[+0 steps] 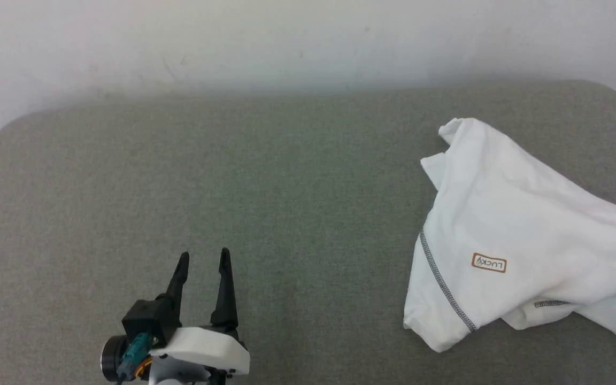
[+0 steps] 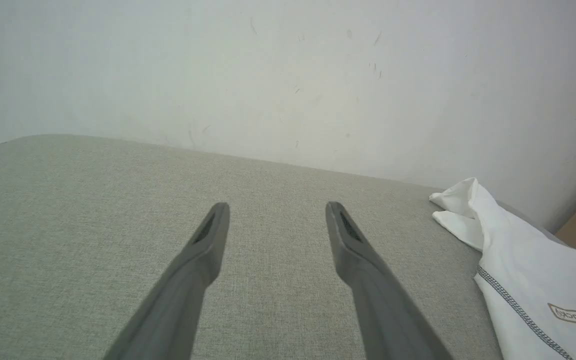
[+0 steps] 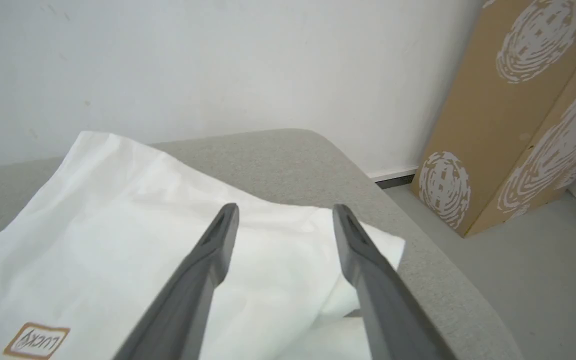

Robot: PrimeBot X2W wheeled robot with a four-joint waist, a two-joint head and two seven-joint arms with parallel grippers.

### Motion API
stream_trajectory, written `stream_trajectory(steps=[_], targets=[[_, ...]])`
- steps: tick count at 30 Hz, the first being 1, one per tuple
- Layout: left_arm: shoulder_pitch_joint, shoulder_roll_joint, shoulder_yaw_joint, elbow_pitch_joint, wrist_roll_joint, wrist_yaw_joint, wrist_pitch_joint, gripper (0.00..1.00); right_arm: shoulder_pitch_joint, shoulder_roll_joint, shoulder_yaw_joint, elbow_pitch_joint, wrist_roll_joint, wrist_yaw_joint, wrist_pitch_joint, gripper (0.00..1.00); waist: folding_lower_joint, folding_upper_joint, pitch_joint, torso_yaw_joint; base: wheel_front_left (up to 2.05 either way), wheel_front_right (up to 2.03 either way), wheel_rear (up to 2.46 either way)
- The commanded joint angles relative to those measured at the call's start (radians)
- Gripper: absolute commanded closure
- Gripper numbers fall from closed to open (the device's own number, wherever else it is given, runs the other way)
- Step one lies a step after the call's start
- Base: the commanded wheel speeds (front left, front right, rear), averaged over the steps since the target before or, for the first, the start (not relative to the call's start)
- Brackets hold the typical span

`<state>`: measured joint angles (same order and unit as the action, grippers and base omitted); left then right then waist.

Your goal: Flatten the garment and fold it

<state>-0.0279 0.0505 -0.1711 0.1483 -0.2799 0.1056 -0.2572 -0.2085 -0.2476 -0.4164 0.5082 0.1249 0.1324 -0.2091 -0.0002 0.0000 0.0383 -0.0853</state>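
The garment (image 1: 511, 224) lies crumpled on the right side of the grey table (image 1: 286, 203), bunched rather than spread. Its brown-outlined logo patch (image 1: 489, 262) faces up and a grey stitched seam (image 1: 441, 283) runs down its left edge. The right hand (image 3: 286, 210) hangs just over the white cloth near the table's right corner, its 2 fingers spread wide with nothing between them. The dark sliver at the head view's right edge is probably part of it. The left hand (image 1: 203, 255) sits well apart from the garment, fingers wide and empty above bare table.
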Motion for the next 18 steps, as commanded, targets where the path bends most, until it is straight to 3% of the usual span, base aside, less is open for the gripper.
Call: stream_trajectory(steps=[1, 6, 11, 18], targets=[[0.011, 0.0, 0.003, 0.003, 0.004, -0.008, -0.005, 0.0, 0.035, 0.018, 0.055, -0.025, 0.012, -0.002, 0.035, 0.0, 0.0002, 0.0, -0.04, -0.016, 0.0, 0.0, 0.0], [0.019, 0.0, -0.001, 0.003, -0.001, -0.013, -0.005, 0.0, 0.145, 0.053, 0.261, -0.177, 0.104, -0.002, 0.233, 0.0, 0.0002, 0.0, -0.063, -0.005, 0.0, 0.0, 0.0], [0.013, 0.0, -0.001, 0.001, 0.0, -0.017, -0.005, 0.0, 0.185, 0.034, 0.437, -0.313, 0.196, -0.002, 0.455, 0.0, 0.0002, 0.0, -0.056, 0.014, 0.0, 0.0, 0.0], [-0.006, 0.0, -0.003, 0.001, 0.007, -0.02, -0.005, 0.0, 0.092, -0.009, 0.596, -0.267, 0.286, -0.002, 0.638, 0.0, 0.0002, 0.0, -0.022, 0.041, 0.0, 0.0, 0.0]])
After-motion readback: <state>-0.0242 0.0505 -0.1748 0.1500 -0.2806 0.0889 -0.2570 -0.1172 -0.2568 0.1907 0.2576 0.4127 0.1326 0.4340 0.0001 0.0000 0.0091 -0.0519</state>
